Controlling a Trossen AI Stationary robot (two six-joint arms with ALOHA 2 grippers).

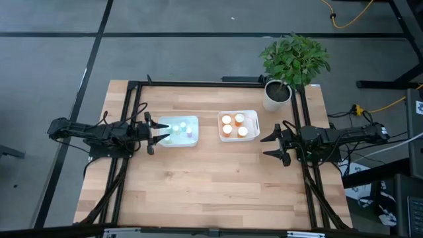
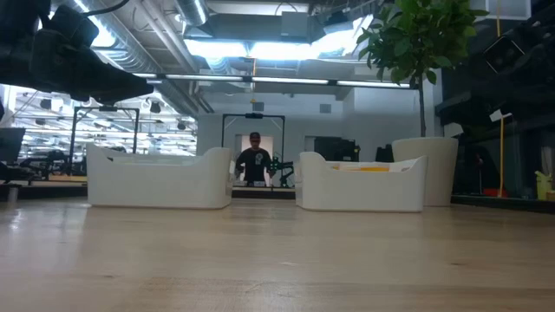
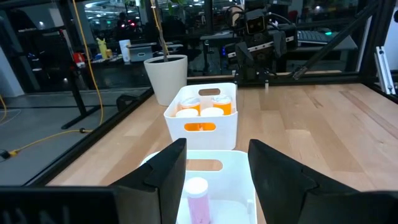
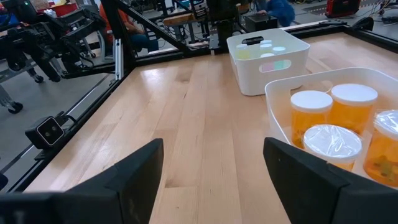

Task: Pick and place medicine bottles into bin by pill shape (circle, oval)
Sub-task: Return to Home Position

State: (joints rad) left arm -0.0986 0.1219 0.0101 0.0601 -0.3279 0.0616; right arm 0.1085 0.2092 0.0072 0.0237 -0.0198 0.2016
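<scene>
Looking finished: orange bottles (image 1: 239, 118) sit in the right bin (image 1: 238, 139), small pale bottles (image 1: 182, 127) in the left bin (image 1: 180, 145). Left gripper (image 1: 162, 131) and right gripper (image 1: 264, 147) wait near them, jaws apart, empty.

In the low view the walls of the left bin (image 2: 160, 178) hide its bottles, and the right bin (image 2: 360, 184) shows only an orange sliver above its rim. From above, the pale bottles (image 1: 177, 130) blur in glare, too small to count. The right wrist view's edge cuts off one orange bottle (image 4: 387, 146).
</scene>
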